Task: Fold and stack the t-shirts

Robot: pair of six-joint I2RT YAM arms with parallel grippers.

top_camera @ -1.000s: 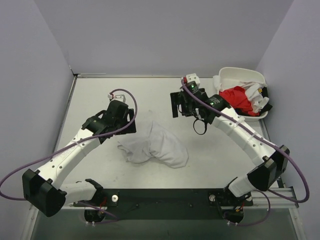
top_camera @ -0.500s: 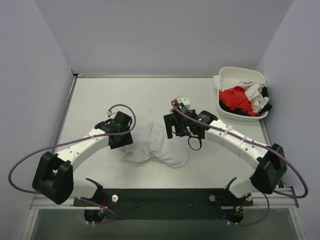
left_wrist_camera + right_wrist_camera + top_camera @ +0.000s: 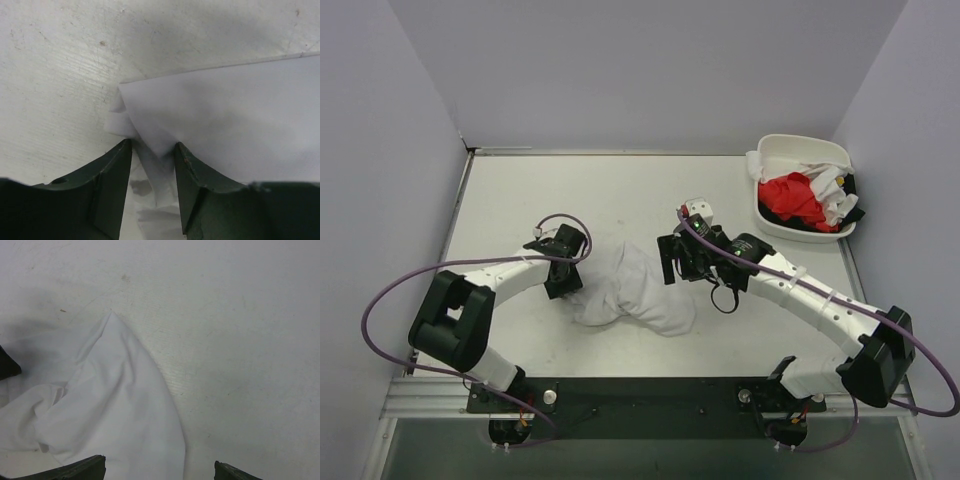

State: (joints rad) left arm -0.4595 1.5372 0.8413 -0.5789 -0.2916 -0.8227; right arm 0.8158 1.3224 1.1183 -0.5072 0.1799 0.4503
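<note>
a crumpled white t-shirt [image 3: 630, 295] lies bunched in the middle of the table [image 3: 510, 190], nearer the near edge than the far one, with an arm at each side. the left gripper [image 3: 152, 150] is down at the shirt's left edge, its dark fingers [image 3: 112, 175] set either side of a small fold of cloth. the jaws stand partly apart, and whether they pinch the fold cannot be told. the right gripper [image 3: 159, 466] hangs wide open and empty over the shirt's far right edge, where a pointed lobe of fabric ends on bare tabletop. in the far right corner a white tub [image 3: 800, 143] holds a red t-shirt [image 3: 790, 195] heaped with other white shirts [image 3: 825, 190]. the cloth looks light, limp and thin, likely to sag and slide on the smooth surface. it is best taken by a hem or shoulder seam, one pinch at each side, then drawn flat. open surface toward the far and left edges gives room for spreading; the tub crowds the far right corner.
</note>
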